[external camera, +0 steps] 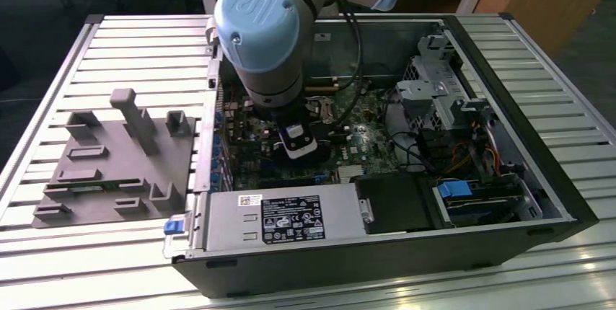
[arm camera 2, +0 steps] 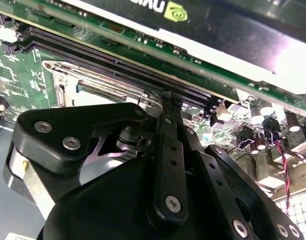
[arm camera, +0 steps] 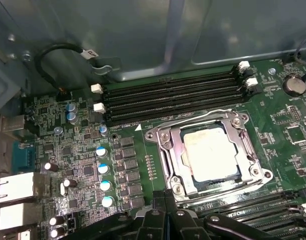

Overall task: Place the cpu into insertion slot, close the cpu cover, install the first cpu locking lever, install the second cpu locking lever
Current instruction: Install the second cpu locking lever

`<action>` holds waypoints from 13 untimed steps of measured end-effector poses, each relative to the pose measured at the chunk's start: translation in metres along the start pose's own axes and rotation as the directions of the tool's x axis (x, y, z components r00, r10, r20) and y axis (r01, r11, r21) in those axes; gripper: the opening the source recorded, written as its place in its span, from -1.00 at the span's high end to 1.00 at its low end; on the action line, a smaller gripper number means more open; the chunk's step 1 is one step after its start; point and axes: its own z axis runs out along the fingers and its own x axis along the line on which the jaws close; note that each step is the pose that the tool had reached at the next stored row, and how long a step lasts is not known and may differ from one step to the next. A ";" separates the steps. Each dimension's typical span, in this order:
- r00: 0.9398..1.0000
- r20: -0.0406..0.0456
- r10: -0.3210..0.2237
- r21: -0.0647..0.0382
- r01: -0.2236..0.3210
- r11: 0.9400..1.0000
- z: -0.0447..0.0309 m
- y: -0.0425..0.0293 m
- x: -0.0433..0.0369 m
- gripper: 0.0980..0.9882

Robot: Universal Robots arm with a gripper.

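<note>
pincer [arm camera: 169, 212] hangs just above socket edge, fingers pressed together, gripping nothing visible. chip [arm camera: 211, 155] already seated in socket [arm camera: 174, 150], metal cover [arm camera: 241, 141] lying flat around it. judgement: lever step; push slow, keep tips off chip.

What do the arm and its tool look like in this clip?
The arm has grey metal tubes and pale blue round joint caps, one carrying an embossed logo, with a black cable running alongside. The tool is matt black, built of flat linkage plates joined by silver screws and pins.
</note>
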 end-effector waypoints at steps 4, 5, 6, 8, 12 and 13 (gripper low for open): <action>1.000 0.001 0.000 0.003 0.000 1.000 0.0004 0.0001 0.0001 0.99; 1.000 0.001 -0.001 0.005 0.001 1.000 0.0004 0.0001 0.0001 0.99; 1.000 0.002 -0.001 0.007 0.001 1.000 0.0002 0.0001 0.0000 0.99; 1.000 0.002 -0.001 0.008 0.001 1.000 -0.0008 0.0004 0.0000 0.99; 1.000 0.002 -0.001 0.008 0.001 1.000 -0.0048 0.0022 -0.0002 0.99; 1.000 0.002 -0.001 0.008 0.001 1.000 -0.0063 0.0028 -0.0002 0.99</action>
